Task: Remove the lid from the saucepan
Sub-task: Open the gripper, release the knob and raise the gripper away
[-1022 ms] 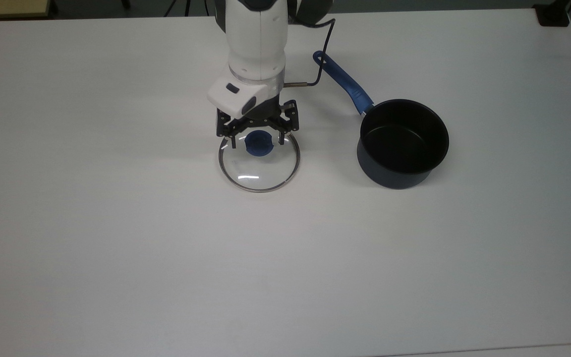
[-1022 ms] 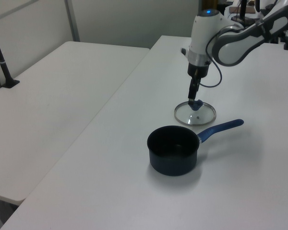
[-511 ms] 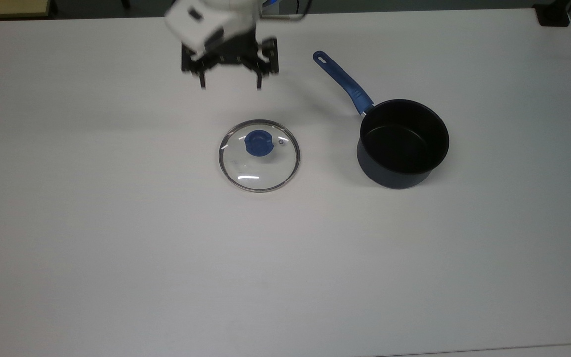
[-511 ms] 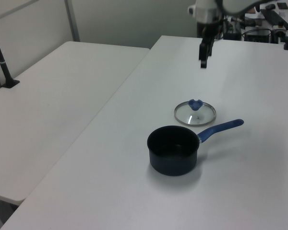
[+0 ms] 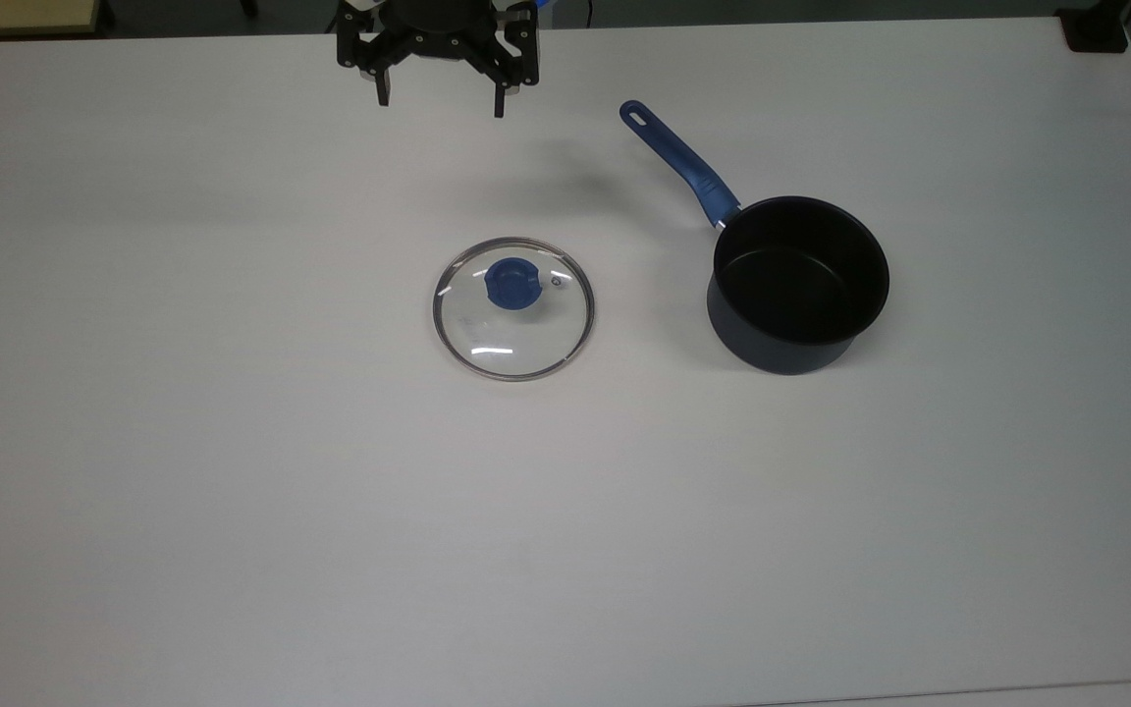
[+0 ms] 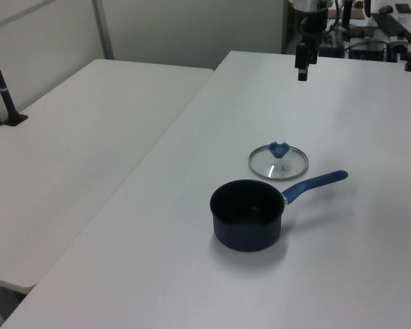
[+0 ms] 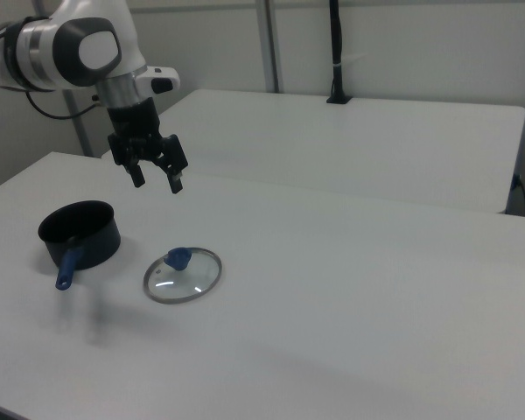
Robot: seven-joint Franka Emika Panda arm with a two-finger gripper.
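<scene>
The glass lid point(image 5: 513, 308) with its blue knob lies flat on the white table, apart from the saucepan point(image 5: 797, 283). The saucepan stands uncovered to the top view's right, its blue handle point(image 5: 679, 161) pointing up and left. In the left view the lid point(image 6: 278, 162) lies just behind the saucepan point(image 6: 247, 214). In the right view the lid point(image 7: 183, 273) sits to the right of the saucepan point(image 7: 80, 233). My gripper point(image 5: 438, 100) hangs open and empty, high above the table and well away from the lid; it also shows in the left view point(image 6: 302, 72) and the right view point(image 7: 157, 183).
A second white table point(image 6: 89, 130) adjoins this one at the left view's left, with a black post point(image 6: 1, 82) clamped on it. Dark equipment point(image 5: 1096, 29) sits at the top view's far right corner.
My gripper let go of the lid's knob and rose away towards the top view's upper edge. Lid and saucepan have not moved.
</scene>
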